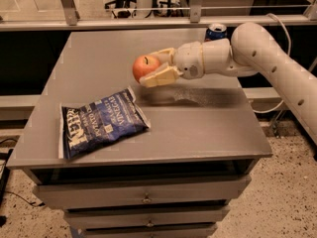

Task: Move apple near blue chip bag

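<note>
So we've got the grey tabletop with the white arm reaching in from the right across it. The blue chip bag lies flat toward the front-left corner. Our claw hangs over the middle of the tabletop, just past the bag's upper right corner. It's clamped on the apple, one finger above and one below. The apple sits right at the fingertips, off the surface, near the bag but not touching it. We'd say the pickup and most of the carry are done. What's left is lowering it beside the bag and letting go. A blue can stands at the far edge, well apart.
</note>
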Action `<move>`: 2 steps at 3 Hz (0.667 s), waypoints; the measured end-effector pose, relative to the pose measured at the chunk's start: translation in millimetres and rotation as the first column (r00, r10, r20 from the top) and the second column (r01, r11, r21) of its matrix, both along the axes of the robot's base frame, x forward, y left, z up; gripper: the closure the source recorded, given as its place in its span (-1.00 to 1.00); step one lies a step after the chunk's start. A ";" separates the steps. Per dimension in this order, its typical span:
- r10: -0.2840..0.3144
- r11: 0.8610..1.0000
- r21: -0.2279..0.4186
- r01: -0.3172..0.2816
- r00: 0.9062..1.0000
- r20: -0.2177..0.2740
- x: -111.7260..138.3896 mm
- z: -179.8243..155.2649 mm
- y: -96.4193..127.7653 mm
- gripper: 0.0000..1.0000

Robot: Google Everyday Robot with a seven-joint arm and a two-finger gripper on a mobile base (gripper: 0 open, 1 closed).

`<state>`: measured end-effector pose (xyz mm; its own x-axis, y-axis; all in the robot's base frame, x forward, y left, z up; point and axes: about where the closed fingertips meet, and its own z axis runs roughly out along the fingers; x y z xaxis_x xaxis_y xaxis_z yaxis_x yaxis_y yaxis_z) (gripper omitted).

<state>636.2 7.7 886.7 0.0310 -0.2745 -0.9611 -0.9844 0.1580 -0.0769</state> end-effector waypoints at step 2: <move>0.127 0.989 -0.074 -0.126 0.992 0.001 -31.3 -14.6 -11.4 0.60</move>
